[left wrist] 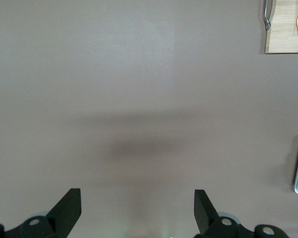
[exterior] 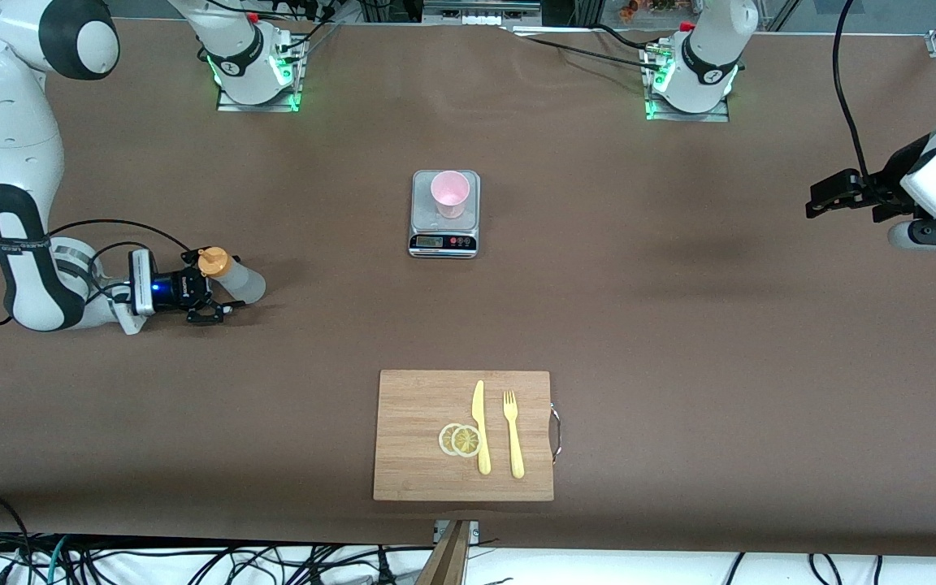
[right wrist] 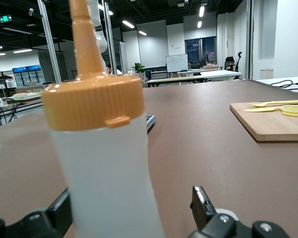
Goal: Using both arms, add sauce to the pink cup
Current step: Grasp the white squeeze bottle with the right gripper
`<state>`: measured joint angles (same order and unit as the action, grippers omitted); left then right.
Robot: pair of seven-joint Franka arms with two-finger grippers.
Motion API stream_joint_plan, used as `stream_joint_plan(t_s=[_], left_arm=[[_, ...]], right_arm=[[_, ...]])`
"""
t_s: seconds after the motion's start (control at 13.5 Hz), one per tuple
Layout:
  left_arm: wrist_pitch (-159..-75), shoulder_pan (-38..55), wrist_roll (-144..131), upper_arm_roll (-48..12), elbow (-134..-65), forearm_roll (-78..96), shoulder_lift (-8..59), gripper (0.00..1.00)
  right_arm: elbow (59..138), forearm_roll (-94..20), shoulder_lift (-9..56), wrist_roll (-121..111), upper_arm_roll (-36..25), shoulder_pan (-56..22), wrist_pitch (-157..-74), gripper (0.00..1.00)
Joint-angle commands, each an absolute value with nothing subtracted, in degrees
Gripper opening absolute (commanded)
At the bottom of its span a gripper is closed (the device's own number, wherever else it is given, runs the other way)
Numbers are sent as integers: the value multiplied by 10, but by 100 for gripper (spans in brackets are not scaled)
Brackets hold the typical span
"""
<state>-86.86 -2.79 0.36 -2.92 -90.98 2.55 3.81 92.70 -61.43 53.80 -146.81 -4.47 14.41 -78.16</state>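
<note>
Your right hand [exterior: 212, 312] is low at the right arm's end of the table, fingers spread wide, with the sauce bottle [exterior: 232, 275] standing upright between them but not yet pinched; in the right wrist view the bottle [right wrist: 107, 163] fills the gap, its orange cap and nozzle pointing straight up. So its long axis is vertical, square to your fingers' closing line, and you look set to squeeze onto the body below the cap.

Your left hand [exterior: 829, 197] hangs over bare table [exterior: 679, 325] at the left arm's end, fingers also spread and holding nothing; that arm waits.

The pink cup [exterior: 450, 193] sits upright on the small scale [exterior: 444, 213] mid-table, between the two arms' ends, well apart from both hands. Nearer the camera lies a cutting board [exterior: 419, 439] with lemon slices, a knife and a fork.
</note>
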Motion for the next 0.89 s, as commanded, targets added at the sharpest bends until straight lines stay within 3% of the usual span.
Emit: stream_joint_plan(t_s=[0.0,0.07,0.15,0.3,0.59,0.81], left_arm=[[-860,-32,16,-33,-890,11,47,100],[-860,-33,17,-33,-889,11,47,100],[-860,-33,17,-33,-890,12,47,100],[-860,-32,16,-33,-889,12,48,100],[-860,-32,16,-33,-889,12,48,100],[-860,-32,16,-33,-889,13,48,100]], right_arm=[[912,-627,548,-1463,-44,136,-779,100],[912,-627,548,-1461,-43,134,-776,98],[912,-626,548,-1442,-41,134,-773,89],[904,-620,548,-1427,-40,131,-773,53],[899,-611,542,-1398,-40,127,-772,2],[876,-597,538,-1327,-40,113,-761,0]])
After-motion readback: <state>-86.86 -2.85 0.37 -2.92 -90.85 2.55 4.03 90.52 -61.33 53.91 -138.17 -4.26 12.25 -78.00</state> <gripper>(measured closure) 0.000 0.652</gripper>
